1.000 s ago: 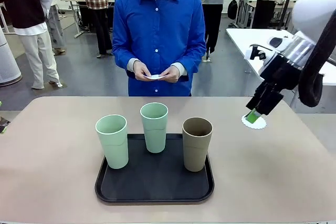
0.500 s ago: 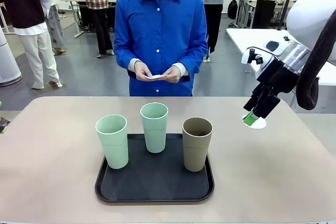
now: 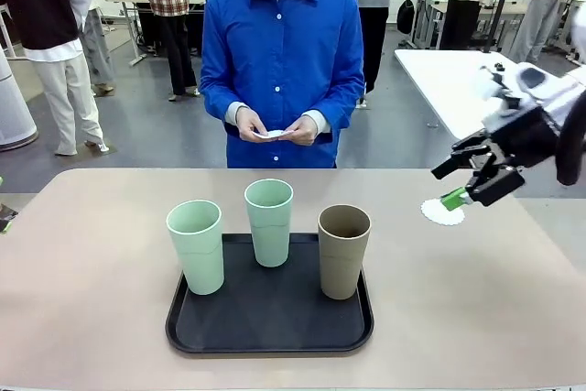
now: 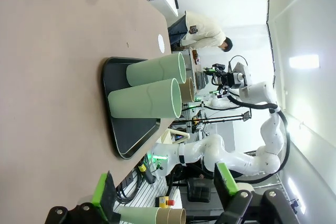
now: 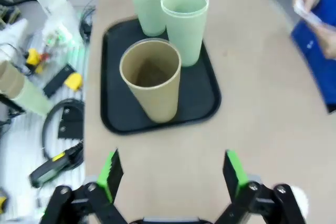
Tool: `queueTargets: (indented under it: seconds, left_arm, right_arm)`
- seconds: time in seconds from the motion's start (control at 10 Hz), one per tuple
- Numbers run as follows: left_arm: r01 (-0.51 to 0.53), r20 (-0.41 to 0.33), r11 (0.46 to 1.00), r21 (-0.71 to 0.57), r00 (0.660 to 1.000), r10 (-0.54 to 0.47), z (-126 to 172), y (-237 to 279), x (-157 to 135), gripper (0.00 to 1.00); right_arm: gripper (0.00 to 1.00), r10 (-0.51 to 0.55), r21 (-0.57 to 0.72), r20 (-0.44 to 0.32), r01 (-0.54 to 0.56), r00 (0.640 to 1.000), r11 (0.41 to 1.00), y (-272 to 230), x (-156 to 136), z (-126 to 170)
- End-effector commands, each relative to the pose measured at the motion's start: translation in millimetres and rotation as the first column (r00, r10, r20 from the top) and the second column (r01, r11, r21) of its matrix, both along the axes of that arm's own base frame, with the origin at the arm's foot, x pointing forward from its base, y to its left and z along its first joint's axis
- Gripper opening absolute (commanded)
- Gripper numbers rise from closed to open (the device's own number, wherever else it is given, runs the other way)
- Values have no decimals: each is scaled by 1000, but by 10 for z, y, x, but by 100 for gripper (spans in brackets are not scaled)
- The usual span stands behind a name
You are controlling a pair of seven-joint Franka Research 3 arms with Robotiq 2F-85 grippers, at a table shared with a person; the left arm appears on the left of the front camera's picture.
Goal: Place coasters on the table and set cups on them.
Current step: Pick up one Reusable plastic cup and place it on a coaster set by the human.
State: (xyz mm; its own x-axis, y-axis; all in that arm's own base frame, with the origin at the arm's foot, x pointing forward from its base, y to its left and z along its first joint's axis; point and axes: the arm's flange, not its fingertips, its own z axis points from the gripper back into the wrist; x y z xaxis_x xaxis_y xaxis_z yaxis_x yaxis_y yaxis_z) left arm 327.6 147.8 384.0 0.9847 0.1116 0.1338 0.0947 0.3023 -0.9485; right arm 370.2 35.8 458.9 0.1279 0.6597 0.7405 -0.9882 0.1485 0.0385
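Note:
One white lacy coaster point(image 3: 442, 213) lies on the beige table point(image 3: 92, 226) at the right. High above the table my right gripper point(image 3: 450, 184) hangs open and tilted sideways, holding nothing. Two mint cups point(image 3: 196, 244) point(image 3: 269, 221) and a brown cup point(image 3: 343, 250) stand upright on the black tray point(image 3: 270, 322). The person's hands hold more coasters point(image 3: 270, 134) at the far edge. From the right wrist, my open gripper point(image 5: 172, 171) faces the brown cup point(image 5: 152, 85) and mint cups point(image 5: 186, 22). My left gripper point(image 4: 164, 187) is open, off the table's end, with the mint cups point(image 4: 149, 103) and coaster point(image 4: 160, 43) ahead.
The tray sits at the table's middle front. Bare tabletop spreads to the left and right of it. A white table point(image 3: 439, 70) stands behind at the right, and several people move about in the background.
My right gripper has swung to the right and rolled sideways. The coaster stays on the table. Cups and tray have not moved.

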Motion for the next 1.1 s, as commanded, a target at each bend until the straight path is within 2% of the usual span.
queueTargets:
  seconds: [0.0, 0.1, 0.3, 0.4, 0.8, 1.0]
  left_arm:
    - [-4, 8, 1000, -11, 1000, 4, 7, 10, -7, 100]
    - [-4, 8, 1000, -11, 1000, 4, 7, 10, -7, 100]
    - [-4, 8, 1000, -11, 1000, 4, 7, 10, -7, 100]
    - [-4, 8, 1000, -11, 1000, 4, 7, 10, -7, 100]
    - [-4, 8, 1000, -11, 1000, 4, 7, 10, -7, 100]
    - [-4, 8, 1000, -11, 1000, 4, 7, 10, -7, 100]
  right_arm:
    - [100, 69, 221, 79, -85, 995, 972, -188, -36, -415]
    - [100, 45, 296, 78, -66, 996, 953, -238, -28, -625]
    - [100, -13, 358, 63, -10, 998, 933, -269, 52, -1022]
    - [100, 2, 383, 42, -18, 999, 924, -219, 81, -1163]
    - [100, 91, 430, 86, -119, 992, 895, -36, 114, -1492]
    - [100, 92, 431, 66, -112, 994, 896, 59, 143, -1598]
